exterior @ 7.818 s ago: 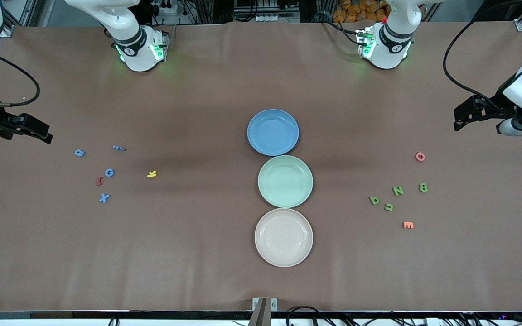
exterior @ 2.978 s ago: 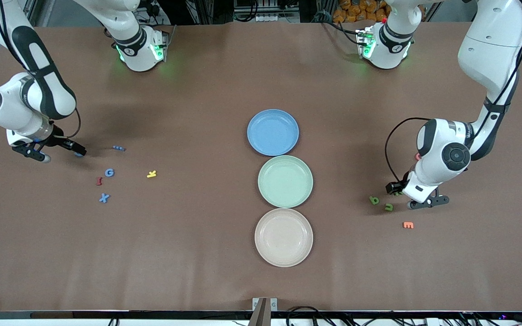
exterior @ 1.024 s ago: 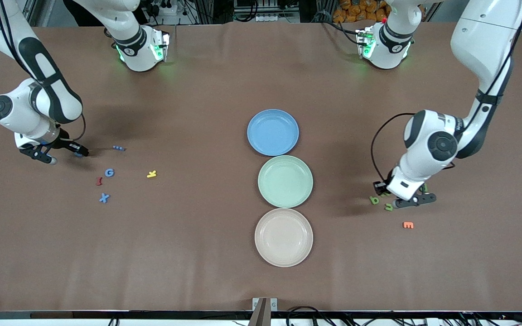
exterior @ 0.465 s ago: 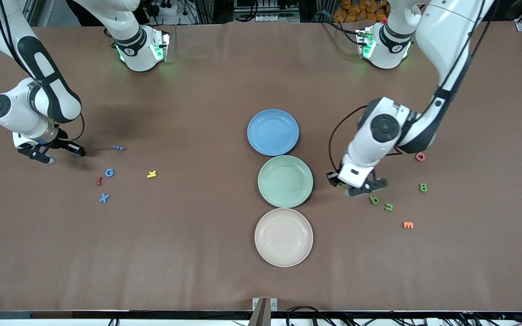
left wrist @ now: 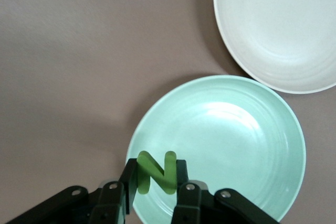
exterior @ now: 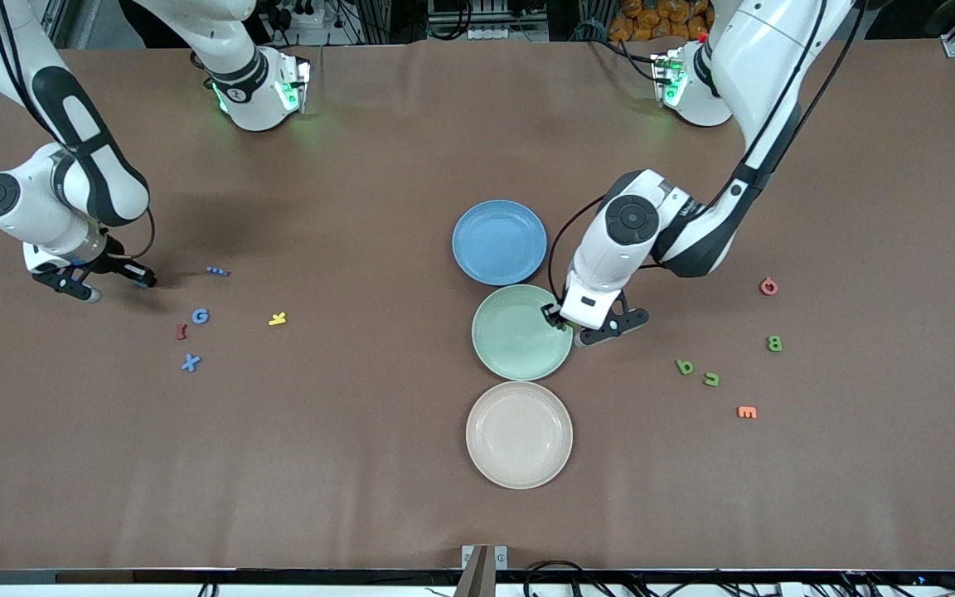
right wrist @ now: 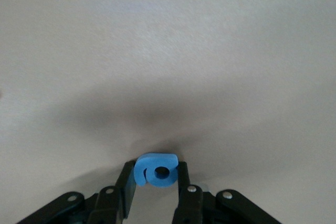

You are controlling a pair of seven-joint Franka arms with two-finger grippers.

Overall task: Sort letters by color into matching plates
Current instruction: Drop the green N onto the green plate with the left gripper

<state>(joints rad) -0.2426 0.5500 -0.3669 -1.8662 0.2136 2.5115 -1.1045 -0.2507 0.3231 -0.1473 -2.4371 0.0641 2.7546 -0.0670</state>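
Front view: your left gripper (exterior: 558,320) hung over the edge of the green plate (exterior: 511,348) at the left arm's end, so the drop spot lay straight below and only a little inward. The blue plate (exterior: 499,241) sat touching it, farther from the camera; the cream plate (exterior: 519,434) sat nearer. You had three more green letters (exterior: 685,366) loose on the brown table (exterior: 361,464) toward the left arm's end, well apart from the plates, with a pink one (exterior: 768,287) and an orange one (exterior: 747,412) close by them. Your right gripper (exterior: 143,282) was down at the table among the blue letters (exterior: 200,316), far from the blue plate.

Left wrist view: your fingers (left wrist: 127,181) were clamped on the green N (left wrist: 156,172), which was held flat over the plate's rim. The bowl ahead was bare, so you had room to release anywhere further in.

Right wrist view: your fingers (right wrist: 125,184) were pressed on both sides of a blue letter (right wrist: 156,170), apparently gripping it low at the table. I judge the carry to the blue plate was a long one across open table, with nothing in the way.
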